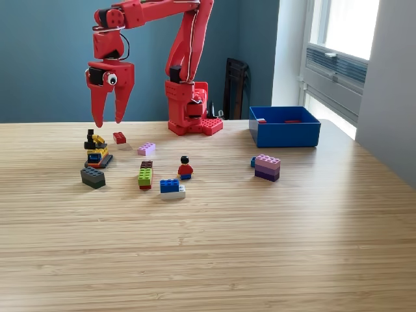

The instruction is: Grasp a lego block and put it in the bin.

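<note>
Exterior view recorded the red gripper (108, 122) slightly parted, empty, poised above the yellow-black lego stack (95, 151); blue bin (284, 133) sat well apart.

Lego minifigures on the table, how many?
1. The minifigure stands mid-table, between the green stack and the purple stack, behind the blue-white bricks. The bin's inside is mostly hidden, so more could be there.

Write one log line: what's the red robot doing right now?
tool: open, empty, above stacked toy | bin: red pieces inside | loose blocks on table
</note>
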Available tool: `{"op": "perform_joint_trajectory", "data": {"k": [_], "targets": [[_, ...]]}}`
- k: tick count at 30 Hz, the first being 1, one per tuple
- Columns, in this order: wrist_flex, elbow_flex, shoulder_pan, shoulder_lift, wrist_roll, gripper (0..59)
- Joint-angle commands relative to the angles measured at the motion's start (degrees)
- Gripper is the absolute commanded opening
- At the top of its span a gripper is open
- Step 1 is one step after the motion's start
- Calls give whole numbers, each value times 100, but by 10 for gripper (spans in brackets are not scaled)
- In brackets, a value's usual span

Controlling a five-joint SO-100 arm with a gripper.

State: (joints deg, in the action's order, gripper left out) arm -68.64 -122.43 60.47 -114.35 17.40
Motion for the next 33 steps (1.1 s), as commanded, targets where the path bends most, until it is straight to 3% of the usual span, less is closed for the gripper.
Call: {"op": "perform_joint_trajectory", "data": {"k": [1,24,27,30,33], "targets": [[211,-352,70,-272,158,189],[1318,-1503,404,-211,580,175],[1450,-1608,448,-202,598,137],[1503,-1688,448,-202,554,8],[1521,-1714,378,-202,439,1]]}}
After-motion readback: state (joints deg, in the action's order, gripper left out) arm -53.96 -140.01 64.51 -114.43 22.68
